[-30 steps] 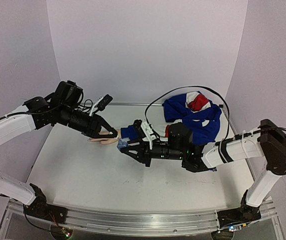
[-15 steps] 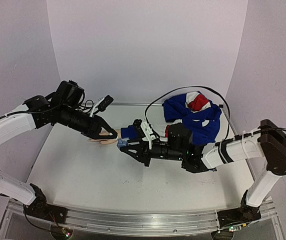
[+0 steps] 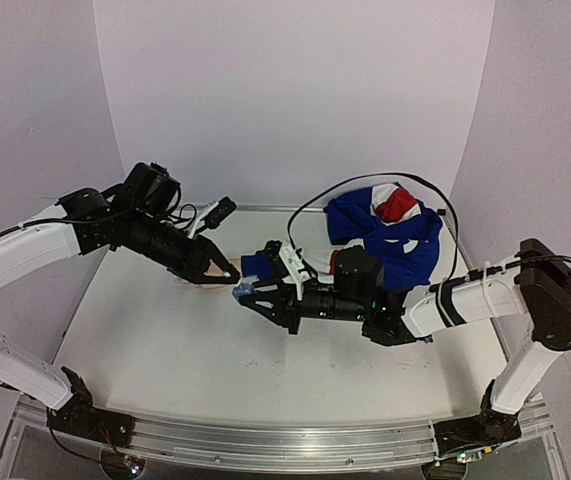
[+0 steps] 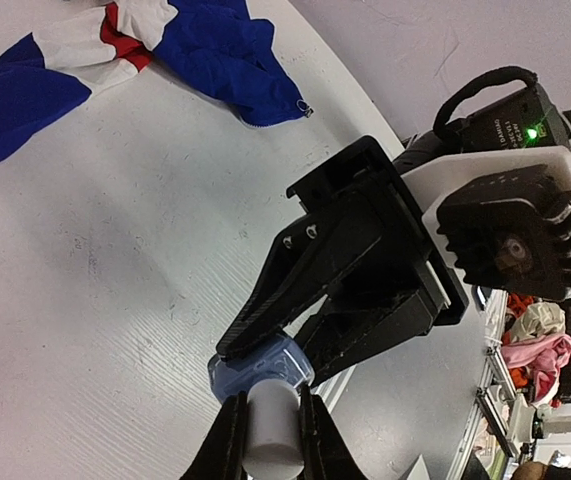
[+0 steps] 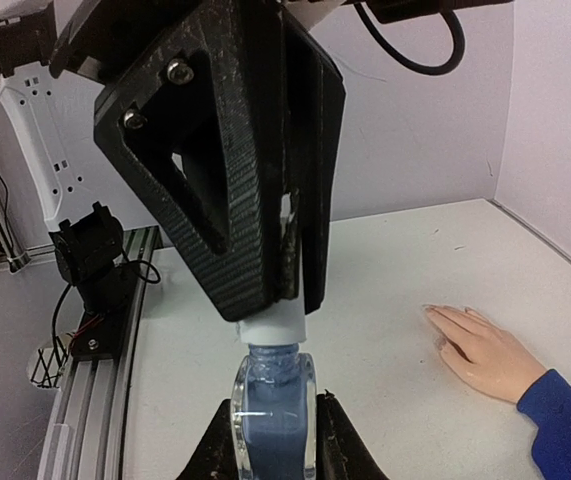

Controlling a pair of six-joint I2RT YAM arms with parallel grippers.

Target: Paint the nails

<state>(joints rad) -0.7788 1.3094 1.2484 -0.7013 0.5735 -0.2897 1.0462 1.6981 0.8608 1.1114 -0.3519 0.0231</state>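
Left fingers (image 4: 227,448) clench the white cap (image 4: 270,432), right fingers (image 5: 221,448) the bottle (image 5: 275,415), nails (image 5: 432,311) lying apart alongside.

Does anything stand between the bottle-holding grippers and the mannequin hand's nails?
Nothing visible does. In the right wrist view, only bare table lies between the bottle, gripped by the right gripper with the left gripper shut on its cap, and the mannequin hand.

I can read no text, number or brand in any view. The small clear bottle of blue liquid (image 5: 273,415) and its white round cap (image 4: 270,428) look unlabelled, though blur may hide fine print.
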